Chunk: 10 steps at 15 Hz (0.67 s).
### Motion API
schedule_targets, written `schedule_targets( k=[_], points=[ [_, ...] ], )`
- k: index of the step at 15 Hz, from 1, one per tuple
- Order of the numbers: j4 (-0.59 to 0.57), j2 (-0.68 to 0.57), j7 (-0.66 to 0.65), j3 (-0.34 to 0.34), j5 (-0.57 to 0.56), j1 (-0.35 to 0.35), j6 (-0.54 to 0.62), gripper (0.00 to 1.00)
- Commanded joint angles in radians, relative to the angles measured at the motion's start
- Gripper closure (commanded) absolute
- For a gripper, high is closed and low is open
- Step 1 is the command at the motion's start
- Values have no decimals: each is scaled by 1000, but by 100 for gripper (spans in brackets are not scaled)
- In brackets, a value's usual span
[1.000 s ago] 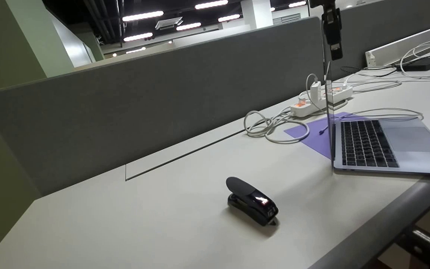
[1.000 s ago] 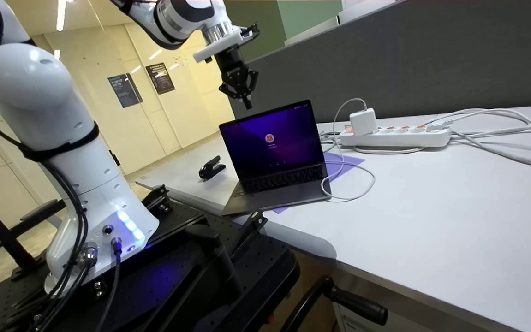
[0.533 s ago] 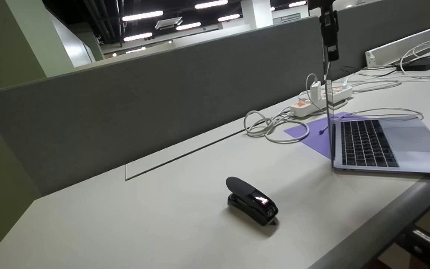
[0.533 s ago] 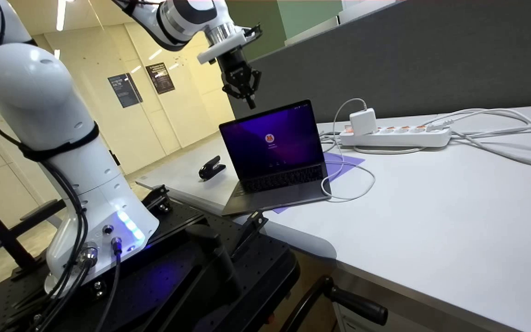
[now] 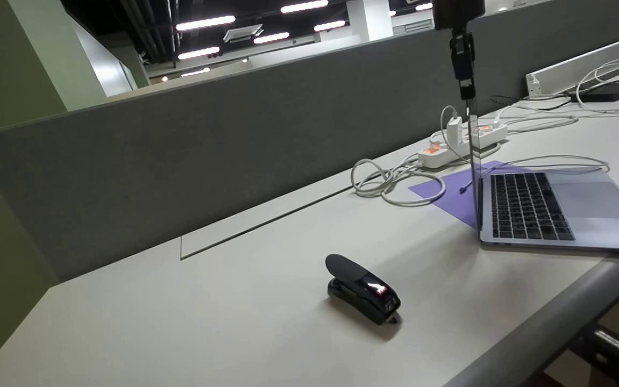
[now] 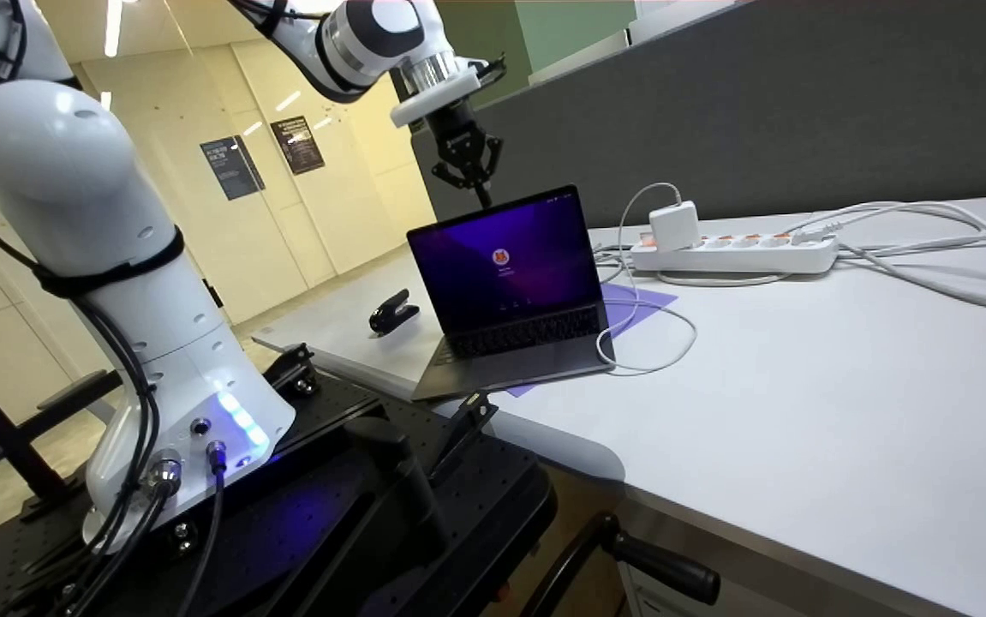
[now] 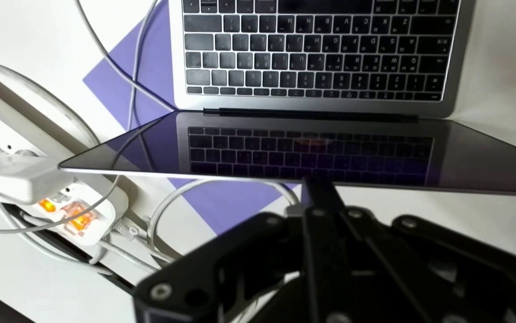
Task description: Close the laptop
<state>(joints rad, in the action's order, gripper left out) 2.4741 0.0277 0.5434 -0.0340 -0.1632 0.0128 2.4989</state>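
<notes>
The laptop stands open on the desk; its thin grey base [image 5: 594, 199] with dark keyboard shows in an exterior view. Its lid stands about upright, with a lit purple screen [image 6: 505, 266] in an exterior view. In the wrist view the keyboard [image 7: 316, 58] is at the top and the lid's top edge crosses the middle. My black gripper is shut and empty, pointing down at the lid's top edge, in both exterior views [image 5: 467, 90] [image 6: 483, 195] and the wrist view [image 7: 323, 193]. I cannot tell whether the tips touch the lid. The lid's back is hidden.
A purple sheet [image 5: 452, 193] lies under the laptop. A white power strip [image 6: 737, 254] with a plugged-in adapter [image 6: 675, 226] and loose cables is beside and behind it. A black stapler-like object [image 5: 363, 290] lies on the desk. A grey partition [image 5: 234, 156] borders the back.
My gripper has come down and shifted to the lid's top edge, leftward in one exterior view and rightward in another. It stays shut. The laptop has not moved.
</notes>
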Motion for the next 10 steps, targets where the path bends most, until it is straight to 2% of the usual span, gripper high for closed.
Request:
schedule_targets(
  k=[1,10],
  points=[
    [-2,-4,42,0,49,0,-18,100],
    [13,7,100,0,85,1,8,100]
  ],
)
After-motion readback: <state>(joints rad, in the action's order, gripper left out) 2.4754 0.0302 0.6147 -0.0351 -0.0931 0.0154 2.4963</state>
